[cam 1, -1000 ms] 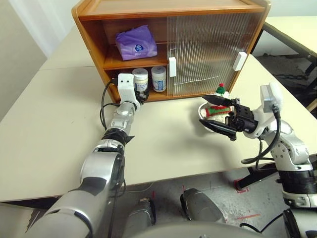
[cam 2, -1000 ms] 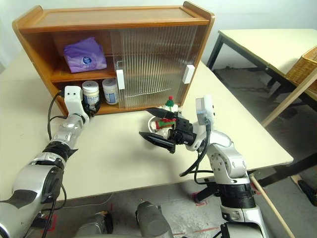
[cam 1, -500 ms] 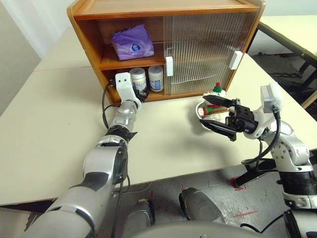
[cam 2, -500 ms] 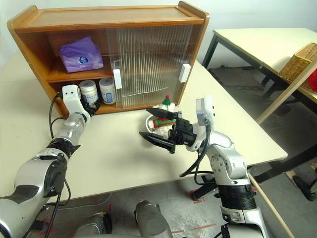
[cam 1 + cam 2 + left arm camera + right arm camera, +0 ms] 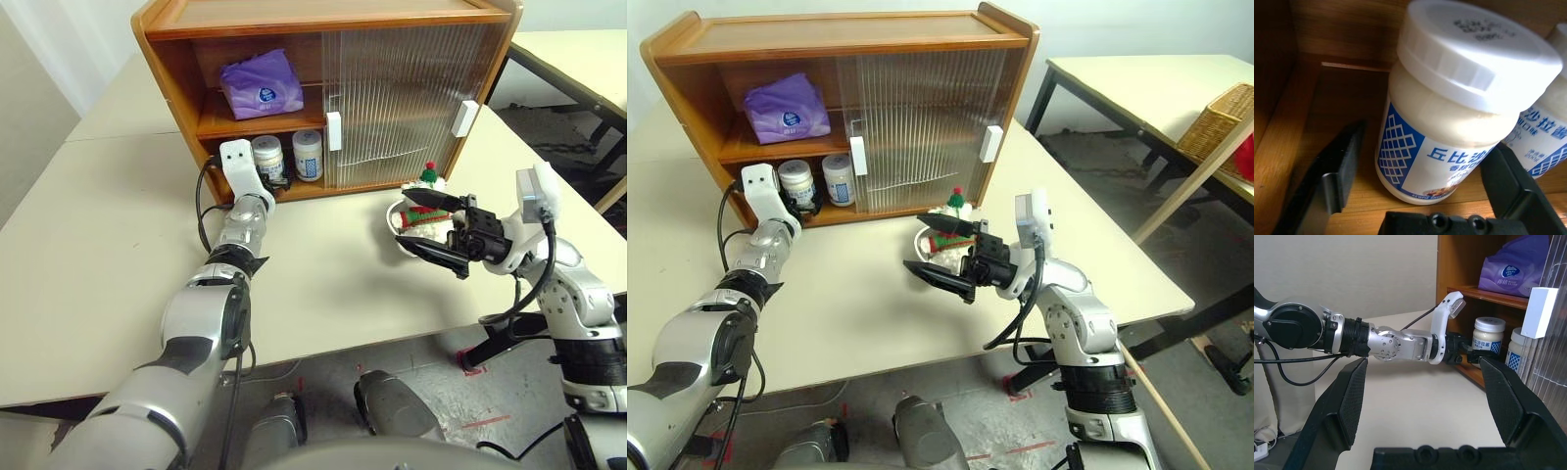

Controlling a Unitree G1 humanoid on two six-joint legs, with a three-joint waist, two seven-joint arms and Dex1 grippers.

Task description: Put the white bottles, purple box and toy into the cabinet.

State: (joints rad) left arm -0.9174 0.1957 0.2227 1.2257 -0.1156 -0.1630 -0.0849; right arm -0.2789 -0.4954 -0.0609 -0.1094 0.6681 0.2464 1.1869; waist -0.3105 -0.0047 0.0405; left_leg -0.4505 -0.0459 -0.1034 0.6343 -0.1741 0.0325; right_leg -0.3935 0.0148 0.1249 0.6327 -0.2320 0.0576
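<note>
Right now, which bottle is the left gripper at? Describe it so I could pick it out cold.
Find the wooden cabinet on the table; its lower shelf holds two white bottles side by side. Yours is the left bottle, standing upright between the left gripper's open fingers. Its twin, the right bottle, stands nearer the ribbed sliding door.

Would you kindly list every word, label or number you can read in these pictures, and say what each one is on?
"丘比沙": large blue characters on the near jar's label; smaller print beneath is too small to read.
"沙拉酱": on the second jar's label, cut off by the near jar; small print unreadable.
Dark stamped code on the near jar's cap: blurred, unreadable.
Round blue-and-white logo on the purple box: too small to read.
</note>
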